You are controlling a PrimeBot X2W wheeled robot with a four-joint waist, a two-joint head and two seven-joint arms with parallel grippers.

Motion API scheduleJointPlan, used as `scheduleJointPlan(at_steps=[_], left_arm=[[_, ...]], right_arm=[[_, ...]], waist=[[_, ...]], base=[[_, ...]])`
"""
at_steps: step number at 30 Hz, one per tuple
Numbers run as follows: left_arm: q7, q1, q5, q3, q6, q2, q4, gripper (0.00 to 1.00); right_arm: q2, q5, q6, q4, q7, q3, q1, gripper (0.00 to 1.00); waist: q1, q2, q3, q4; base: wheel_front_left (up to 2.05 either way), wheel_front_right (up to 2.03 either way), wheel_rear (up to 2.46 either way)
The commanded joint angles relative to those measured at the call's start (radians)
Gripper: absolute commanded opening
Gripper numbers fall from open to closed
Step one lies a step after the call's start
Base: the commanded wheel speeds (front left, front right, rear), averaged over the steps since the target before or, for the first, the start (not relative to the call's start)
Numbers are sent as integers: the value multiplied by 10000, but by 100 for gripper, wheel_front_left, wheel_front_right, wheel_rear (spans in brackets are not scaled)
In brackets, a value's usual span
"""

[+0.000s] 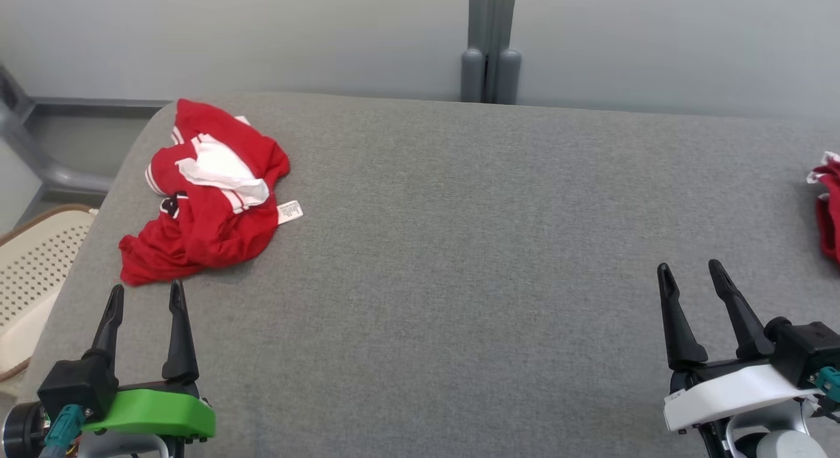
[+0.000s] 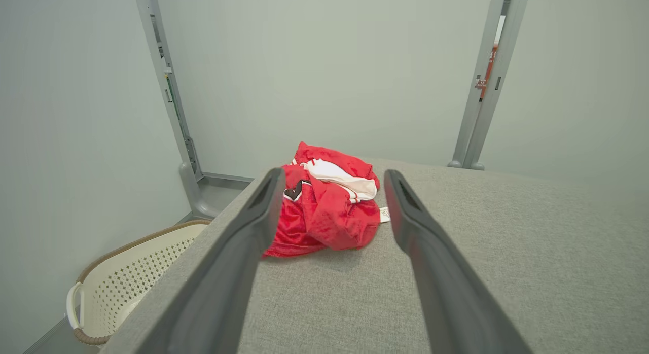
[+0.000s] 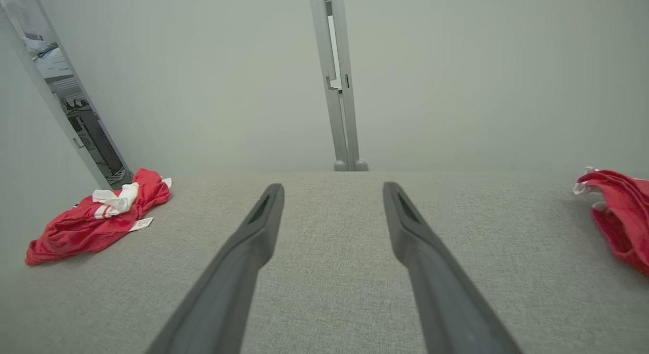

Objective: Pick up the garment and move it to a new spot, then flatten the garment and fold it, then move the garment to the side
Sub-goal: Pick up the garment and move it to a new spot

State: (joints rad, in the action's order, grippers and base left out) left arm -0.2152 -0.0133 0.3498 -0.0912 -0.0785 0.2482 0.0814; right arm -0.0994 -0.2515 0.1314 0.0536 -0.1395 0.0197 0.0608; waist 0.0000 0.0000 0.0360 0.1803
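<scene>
Left gripper (image 1: 146, 287): It sits at 7 o'clock in the head view, on a green base. Its two dark fingers point to 12 o'clock and are spread wide apart. It holds nothing.
Right gripper (image 1: 690, 266): It sits at 4 o'clock in the head view, on a white base. Its fingers are spread wide too, with only grey table between them. It holds nothing.
Garment (image 1: 210, 202): It is a red top with white parts, lying in a crumpled heap. It is on the table at 10 o'clock in the head view, close to the far left corner. From the left gripper's fingertips it is at 1 o'clock, near them but not touching. In the left wrist view it shows between the two fingers, further along the table.
Tag (image 1: 289, 212): It is small and white. It pokes out at the garment's 4 o'clock side and lies flat on the table.
Table (image 1: 459, 261): It is covered in grey cloth and has a round corner.
Other red cloth (image 1: 828, 212): It is at 3 o'clock in the head view, cut off by the edge. It is well apart from the garment.
Basket (image 1: 33, 274): It is cream with little holes and a brown rim. It stands beside the table, at 9 o'clock from the left gripper.
Post (image 1: 490, 51): It is grey and stands at 12 o'clock, behind the table's far edge.
</scene>
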Motion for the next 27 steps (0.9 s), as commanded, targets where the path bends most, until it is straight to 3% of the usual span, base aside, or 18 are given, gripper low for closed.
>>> scheduleJointPlan(at_steps=[1,18,27], left_arm=[[14,-30,-8,25,-34,81,-21,100],[-44,253,210,173,-205,181,-19,100],[-110,441,344,279,-289,218,-45,100]], right_arm=[[25,44,-14,-29,-35,-1,34,100],[-1,85,-14,-178,21,-229,-136,100],[-44,104,-14,-250,68,-411,-244,100]], waist=[[0,0,125,637],[0,0,255,2997],[0,0,305,3441]], base=[[0,0,0],[0,0,0],[0,0,0]])
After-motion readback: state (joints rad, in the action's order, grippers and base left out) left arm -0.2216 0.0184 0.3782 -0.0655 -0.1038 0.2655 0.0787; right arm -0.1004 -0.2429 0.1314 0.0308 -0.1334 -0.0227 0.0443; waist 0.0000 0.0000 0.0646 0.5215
